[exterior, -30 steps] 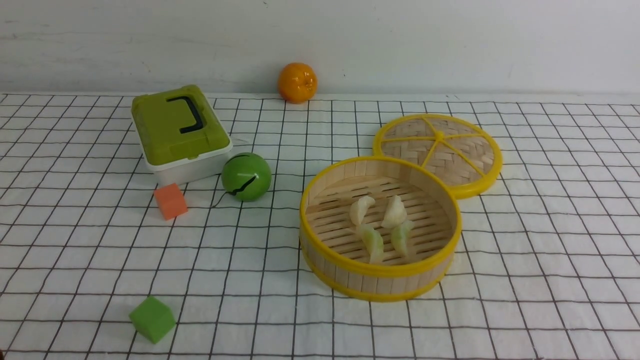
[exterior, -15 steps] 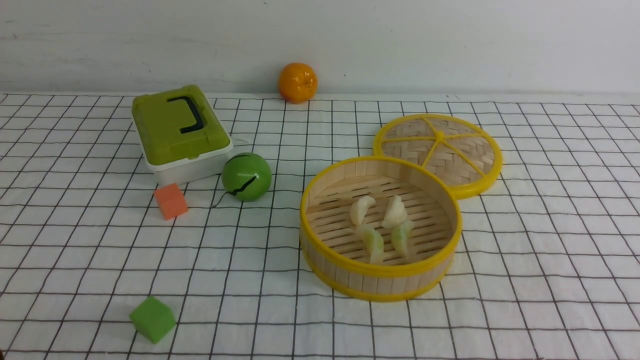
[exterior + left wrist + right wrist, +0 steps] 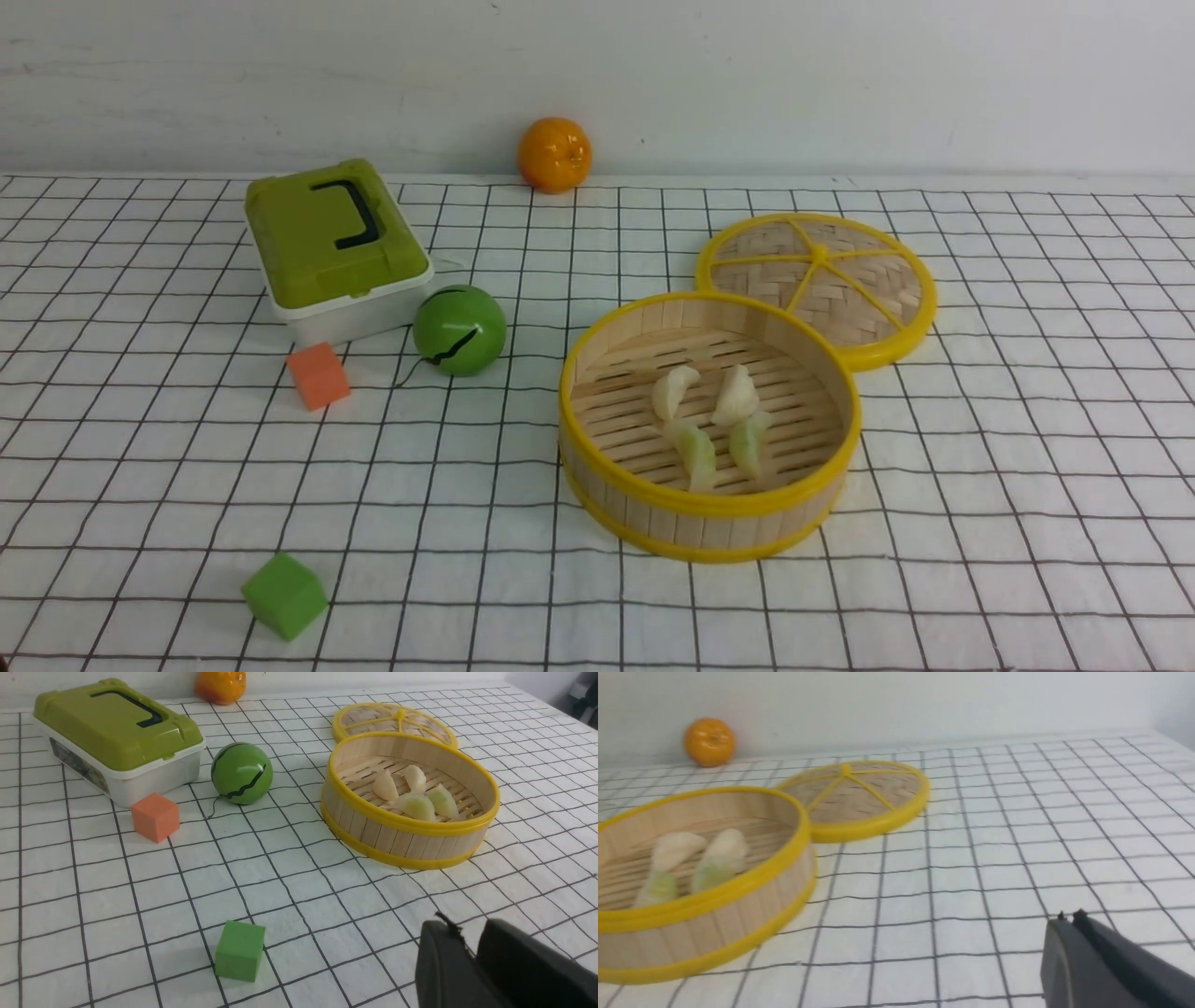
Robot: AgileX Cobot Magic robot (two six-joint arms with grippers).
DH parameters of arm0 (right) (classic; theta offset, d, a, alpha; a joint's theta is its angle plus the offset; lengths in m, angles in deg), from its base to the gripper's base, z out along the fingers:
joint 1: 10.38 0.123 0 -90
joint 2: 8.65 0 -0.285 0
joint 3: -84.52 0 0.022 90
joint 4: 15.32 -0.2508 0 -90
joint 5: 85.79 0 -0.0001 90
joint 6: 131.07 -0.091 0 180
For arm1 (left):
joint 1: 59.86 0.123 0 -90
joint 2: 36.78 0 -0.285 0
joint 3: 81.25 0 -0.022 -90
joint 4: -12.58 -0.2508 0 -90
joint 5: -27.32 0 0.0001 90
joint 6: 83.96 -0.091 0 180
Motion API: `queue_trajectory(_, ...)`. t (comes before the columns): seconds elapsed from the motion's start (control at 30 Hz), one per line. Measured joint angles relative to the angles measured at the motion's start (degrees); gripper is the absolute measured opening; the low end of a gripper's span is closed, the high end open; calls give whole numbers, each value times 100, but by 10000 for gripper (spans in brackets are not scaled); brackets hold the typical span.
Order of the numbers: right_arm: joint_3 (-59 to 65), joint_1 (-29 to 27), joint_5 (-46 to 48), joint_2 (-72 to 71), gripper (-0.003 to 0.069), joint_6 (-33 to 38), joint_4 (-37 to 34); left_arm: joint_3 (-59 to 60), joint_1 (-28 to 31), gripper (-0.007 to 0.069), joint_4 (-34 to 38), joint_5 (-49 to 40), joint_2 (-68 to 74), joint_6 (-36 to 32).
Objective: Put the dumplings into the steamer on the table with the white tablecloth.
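Four dumplings lie together on the slatted floor of the steamer: two creamy white and two pale green. The steamer stands right of centre on the white tablecloth that covers the table. Neither arm shows in the front view. In the left wrist view my left gripper hovers over bare cloth short of the steamer, slightly open with nothing between its fingers. In the right wrist view my right gripper is shut and empty, off to the side of the steamer.
The flat woven lid lies on the table by the steamer's far side. A green-lidded box, a green ball and an orange cube sit at the left. A green cube lies near the front. An orange fruit sits by the wall.
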Motion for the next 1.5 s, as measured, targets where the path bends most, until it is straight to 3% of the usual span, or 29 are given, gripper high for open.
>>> queue_trajectory(0.07,14,-229,376,-147,-13,-177,133,0,0,113,0,0,0,0)
queue_trajectory(0.4,-18,-253,1284,-164,-13,-242,300,0,0,121,0,0,0,0)
queue_trajectory(1.5,-29,-253,1346,-164,29,-264,300,5,0,151,32,0,0,0)
